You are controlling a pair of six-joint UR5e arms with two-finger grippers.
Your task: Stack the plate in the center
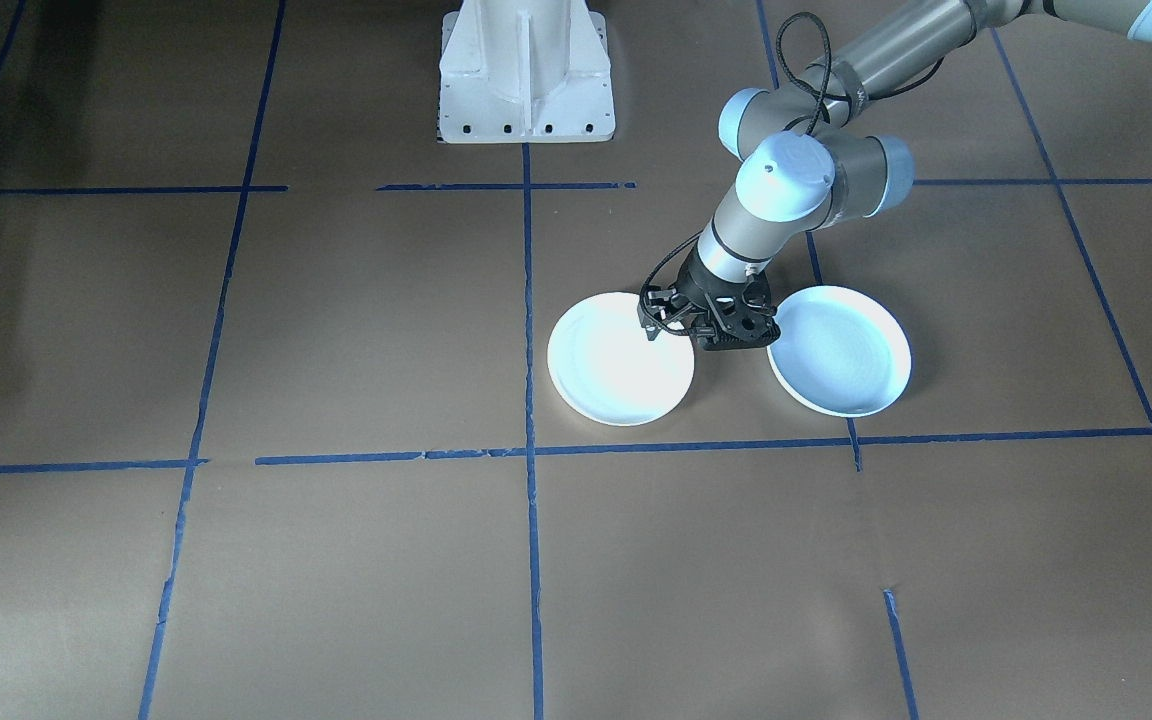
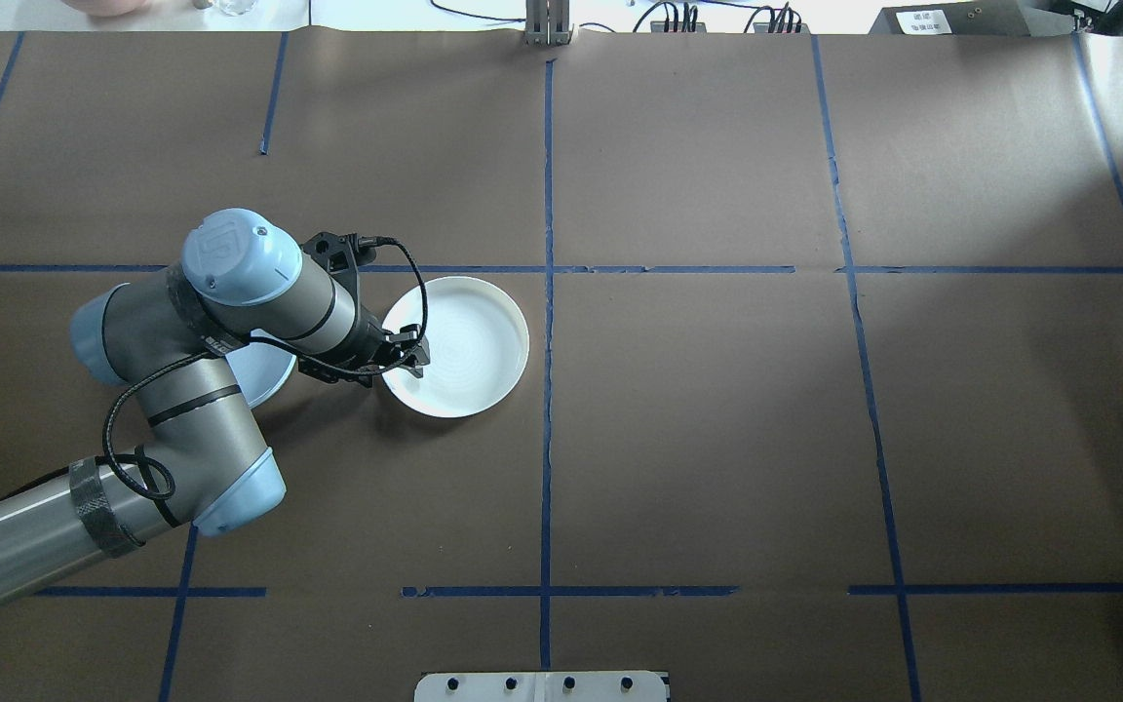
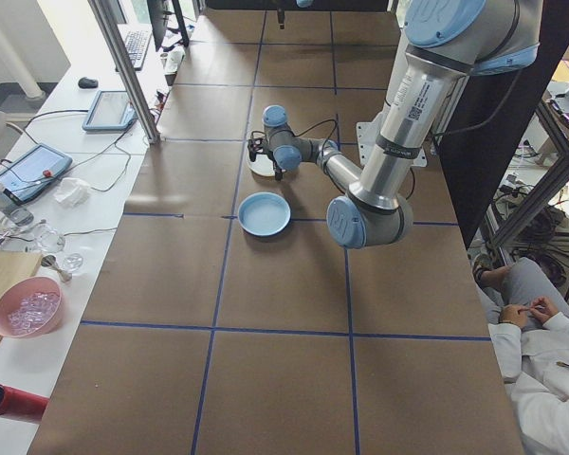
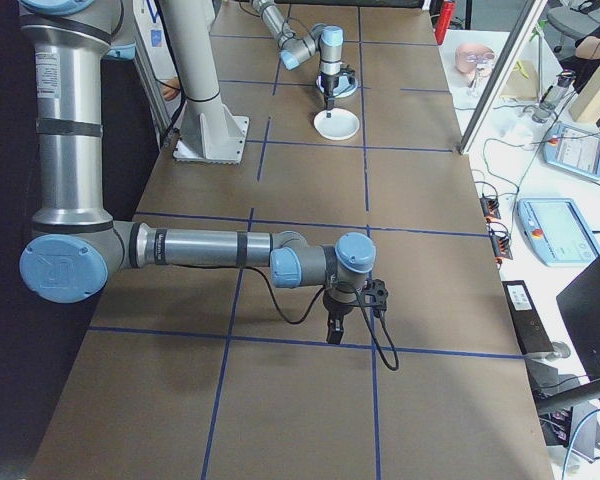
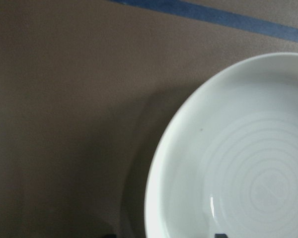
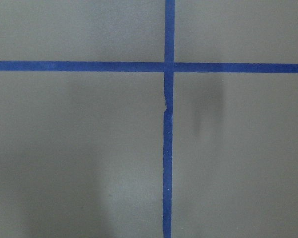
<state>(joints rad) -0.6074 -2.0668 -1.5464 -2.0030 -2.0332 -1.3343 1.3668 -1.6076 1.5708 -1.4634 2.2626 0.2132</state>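
Two pale plates lie on the brown table [image 2: 717, 439], apart from each other. The center plate [image 2: 459, 346] sits just left of the middle blue tape line [image 2: 547, 409]; the second plate [image 1: 839, 350] lies further left, partly under the arm in the overhead view. The left gripper [image 1: 704, 328] hangs between them at the center plate's rim, holding nothing; whether its jaws are spread I cannot tell. I judge it should clamp the second plate's rim, lift it level, and lower it centered. The right gripper [image 4: 335, 328] waits well apart; its jaws I cannot judge.
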